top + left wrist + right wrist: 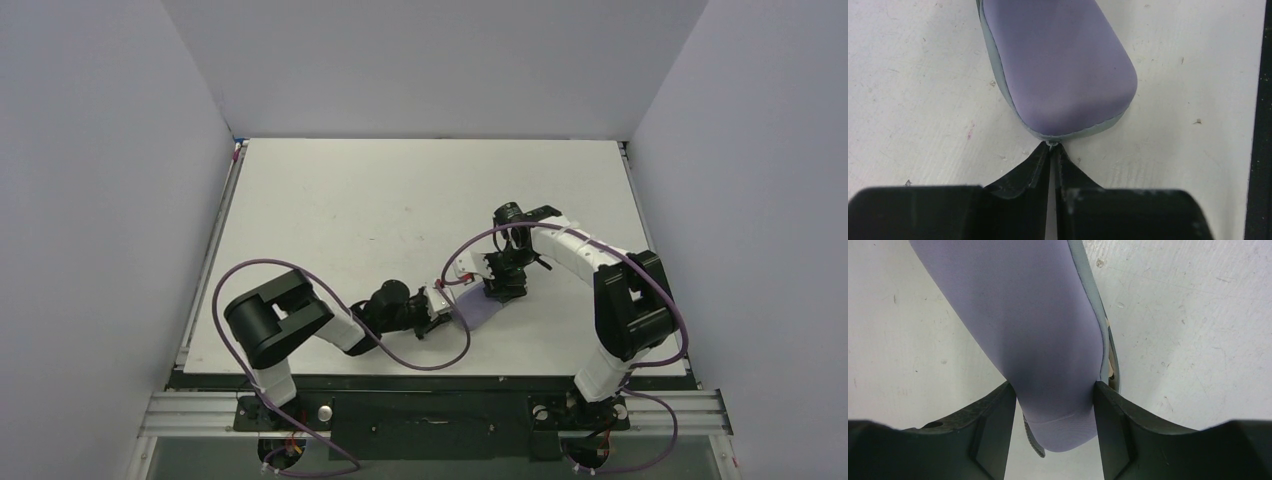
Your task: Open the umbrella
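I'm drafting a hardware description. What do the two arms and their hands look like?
Both the left arm and right arm have white links and black joint housings, each trailed by a purple cable. The left hand and right hand are matte black, with wedge-shaped fingers.

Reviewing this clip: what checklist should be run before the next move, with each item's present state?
1. The left gripper pinches the sleeve at its end seam: ok.
2. The right gripper has a finger against each side of the sleeve: ok.
3. The sleeve lies on the table: ok.
4. The umbrella is out of the sleeve: not ok, the sleeve covers it.
5. The sleeve mouth is open: cannot tell.
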Available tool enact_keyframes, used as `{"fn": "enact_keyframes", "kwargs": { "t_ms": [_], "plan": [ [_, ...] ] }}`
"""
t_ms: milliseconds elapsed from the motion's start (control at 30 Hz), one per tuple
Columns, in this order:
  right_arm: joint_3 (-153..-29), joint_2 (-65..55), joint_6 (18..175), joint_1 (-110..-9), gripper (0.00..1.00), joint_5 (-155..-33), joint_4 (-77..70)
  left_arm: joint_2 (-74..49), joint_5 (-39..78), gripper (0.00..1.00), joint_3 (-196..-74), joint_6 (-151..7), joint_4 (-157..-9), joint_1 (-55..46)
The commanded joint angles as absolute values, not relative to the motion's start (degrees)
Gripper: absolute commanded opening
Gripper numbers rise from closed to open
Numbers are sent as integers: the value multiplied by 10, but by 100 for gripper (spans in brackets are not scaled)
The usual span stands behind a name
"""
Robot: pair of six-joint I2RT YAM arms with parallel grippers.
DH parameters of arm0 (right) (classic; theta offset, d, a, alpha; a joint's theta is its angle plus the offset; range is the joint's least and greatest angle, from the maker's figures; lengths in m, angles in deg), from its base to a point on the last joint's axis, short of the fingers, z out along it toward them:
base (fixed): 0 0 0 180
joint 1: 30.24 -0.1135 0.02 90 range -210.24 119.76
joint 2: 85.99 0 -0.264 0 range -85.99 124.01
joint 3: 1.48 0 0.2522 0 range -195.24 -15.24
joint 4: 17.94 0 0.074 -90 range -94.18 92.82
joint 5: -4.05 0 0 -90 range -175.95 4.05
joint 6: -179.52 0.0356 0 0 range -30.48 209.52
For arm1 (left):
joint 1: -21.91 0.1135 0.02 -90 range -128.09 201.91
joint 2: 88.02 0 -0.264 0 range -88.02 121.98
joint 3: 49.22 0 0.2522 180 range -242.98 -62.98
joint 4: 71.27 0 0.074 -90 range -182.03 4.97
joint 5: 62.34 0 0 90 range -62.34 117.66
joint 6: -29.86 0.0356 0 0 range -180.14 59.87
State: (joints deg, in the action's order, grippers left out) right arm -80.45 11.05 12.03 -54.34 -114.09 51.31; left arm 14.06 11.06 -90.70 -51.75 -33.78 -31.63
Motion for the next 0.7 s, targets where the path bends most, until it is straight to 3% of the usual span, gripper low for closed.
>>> {"fn": "enact_keyframes", "kwargs": {
  "t_ms": [0,267,667],
  "plan": [
    [-772,130,162,-550,3,-1139,496,109,105,0,-885,-526,-329,-323],
    [-777,137,257,-549,0,-1129,454,66,132,0,-856,-526,-352,-366],
    [-799,149,433,-547,0,-1157,416,124,255,0,-921,-628,-365,-404]
  ]
}}
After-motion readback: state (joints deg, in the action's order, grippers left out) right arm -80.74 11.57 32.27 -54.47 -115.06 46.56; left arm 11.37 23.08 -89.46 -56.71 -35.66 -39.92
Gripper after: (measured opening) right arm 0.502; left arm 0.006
